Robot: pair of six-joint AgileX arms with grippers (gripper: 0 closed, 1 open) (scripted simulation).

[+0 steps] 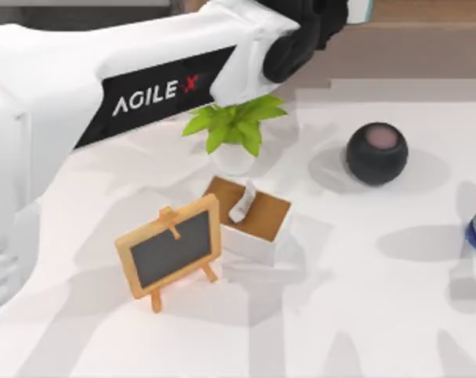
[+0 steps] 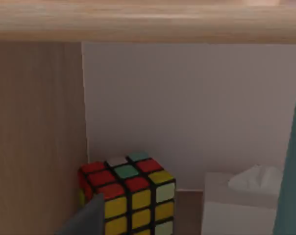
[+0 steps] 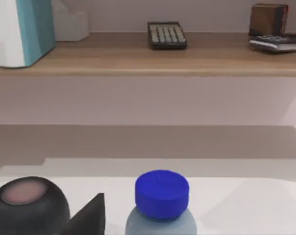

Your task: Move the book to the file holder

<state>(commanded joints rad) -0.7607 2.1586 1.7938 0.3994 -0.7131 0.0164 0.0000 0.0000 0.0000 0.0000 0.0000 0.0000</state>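
Note:
The book [image 3: 25, 29] stands upright on the wooden shelf [image 3: 153, 61], teal cover with a thick white page edge; its teal side [image 2: 291, 171] also shows in the left wrist view, and a teal corner [image 1: 366, 8] at the top edge of the top view. My left arm reaches across the table to the shelf, and my left gripper [image 1: 317, 31] sits just left of that teal corner. A dark part of my right gripper [image 3: 89, 218] hangs low over the table's right side. The file holder is out of view.
On the table stand a potted plant [image 1: 236, 126], a small chalkboard [image 1: 171, 252], a white box with brown inside [image 1: 254, 224], a black round speaker [image 1: 377, 152] and a blue-capped bottle [image 3: 161, 193]. The shelf holds a colour cube [image 2: 131, 193], a tissue box [image 2: 241, 200] and a calculator [image 3: 166, 35].

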